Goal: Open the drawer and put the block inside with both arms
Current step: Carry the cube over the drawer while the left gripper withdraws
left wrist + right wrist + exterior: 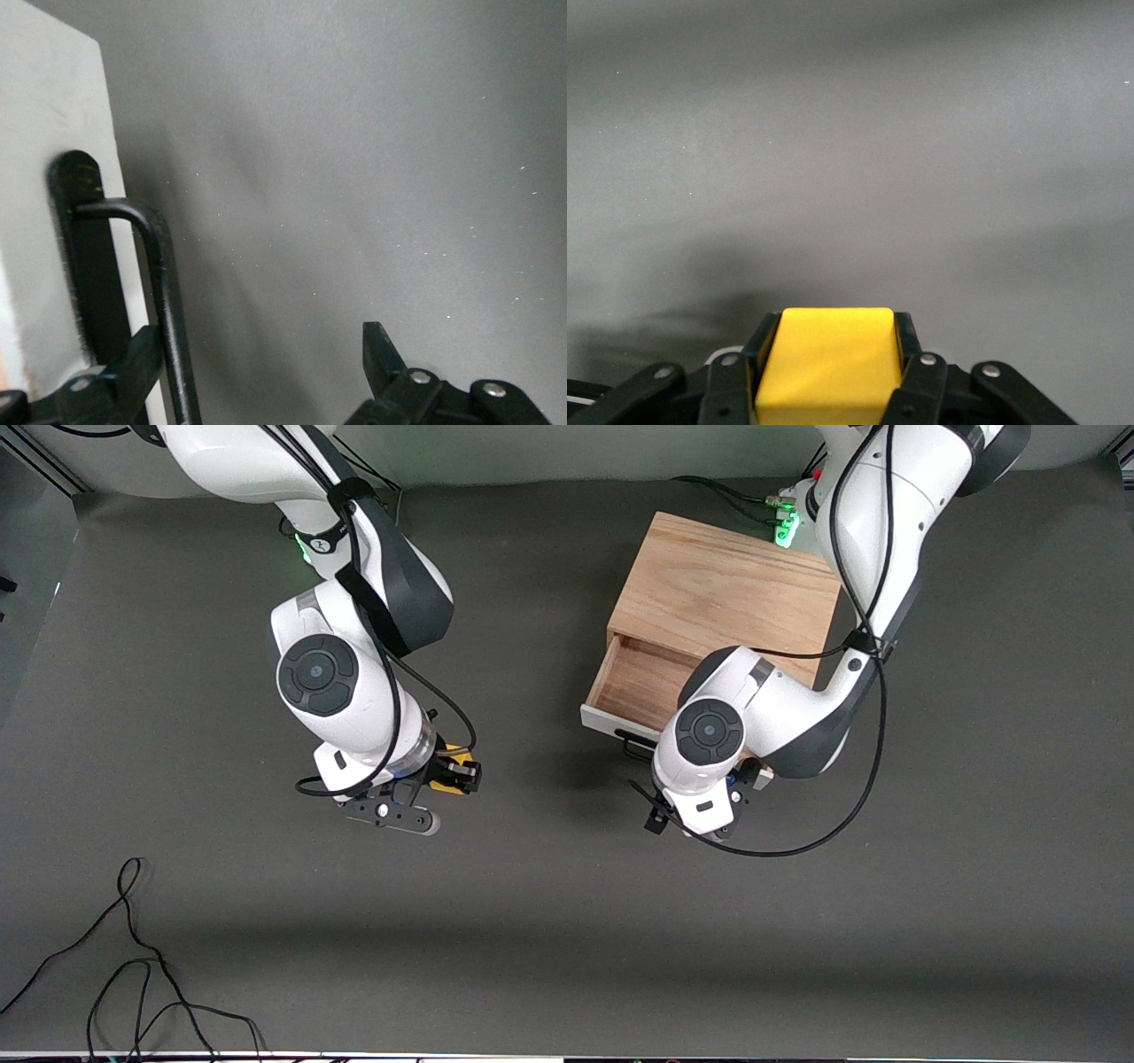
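Observation:
The drawer (pixel 640 680) stands partly pulled out of its light-oak box (pixel 726 589), with its wood interior showing. Its white front panel (pixel 605 722) carries the black bar handle (pixel 633 744). The left arm's hand (pixel 704 779) hangs over the drawer's front. In the left wrist view my left gripper (pixel 257 345) is open, with the handle (pixel 164 292) between its jaws, close against one finger (pixel 133 363), beside the panel (pixel 53 115). My right gripper (pixel 456 775) is shut on the yellow block (pixel 450 769), high over the mat, toward the right arm's end from the drawer. The block (pixel 826 363) fills the jaws.
A loose black cable (pixel 133 957) lies on the mat near the front camera, toward the right arm's end. The left arm's cable (pixel 797 841) loops down beside its hand. Dark mat (pixel 567 921) lies between the arms and the front camera.

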Motion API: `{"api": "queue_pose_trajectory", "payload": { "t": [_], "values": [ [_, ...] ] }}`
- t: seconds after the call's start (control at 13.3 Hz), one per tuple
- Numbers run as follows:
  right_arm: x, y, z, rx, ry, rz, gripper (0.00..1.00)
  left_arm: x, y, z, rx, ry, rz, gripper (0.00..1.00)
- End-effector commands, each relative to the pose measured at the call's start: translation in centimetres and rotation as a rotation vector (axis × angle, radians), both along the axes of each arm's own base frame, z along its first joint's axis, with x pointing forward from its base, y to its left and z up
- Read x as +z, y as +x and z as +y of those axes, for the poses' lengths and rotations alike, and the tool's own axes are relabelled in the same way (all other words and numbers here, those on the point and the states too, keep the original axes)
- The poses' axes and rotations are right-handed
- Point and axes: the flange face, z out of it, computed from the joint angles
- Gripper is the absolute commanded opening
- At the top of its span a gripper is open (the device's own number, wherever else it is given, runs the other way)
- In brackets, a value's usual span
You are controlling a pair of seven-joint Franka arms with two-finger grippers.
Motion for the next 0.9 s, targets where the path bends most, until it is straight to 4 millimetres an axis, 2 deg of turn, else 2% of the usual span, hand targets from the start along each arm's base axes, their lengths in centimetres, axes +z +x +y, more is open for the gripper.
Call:
{"api": "queue_pose_trajectory", "payload": {
  "t": [0.0,0.07,0.15,0.3,0.38,0.53,0.67,0.82],
  "values": [
    [0.7,0.1,0.2,-0.014,-0.018,-0.007,0.0,7.6,-0.2,1.3,-0.035,0.046,-0.015,1.0],
    [0.7,0.1,0.2,-0.015,-0.018,-0.007,0.0,10.0,-0.4,2.1,-0.052,0.06,0.011,1.0],
    [0.6,0.1,0.1,-0.015,-0.018,-0.006,0.0,12.9,-0.4,3.8,-0.074,0.056,0.04,1.0],
    [0.6,0.0,0.2,-0.015,-0.018,-0.006,0.0,18.1,-1.1,9.1,-0.221,0.032,0.095,1.0],
    [0.6,0.0,0.3,-0.017,-0.019,-0.006,0.0,20.4,-1.2,12.8,-0.301,0.003,0.12,1.0],
    [1.1,-0.2,1.0,-0.025,-0.012,-0.012,0.0,23.3,-1.5,19.2,-0.45,-0.016,0.157,1.0],
    [3.0,-0.3,2.1,-0.078,0.003,-0.028,0.0,24.9,-1.9,24.3,-0.576,-0.035,0.177,1.0],
    [2.7,-2.8,6.7,-0.076,-0.007,-0.013,0.0,25.7,-2.8,29.2,-0.701,-0.088,0.177,1.0]
  ]
}}
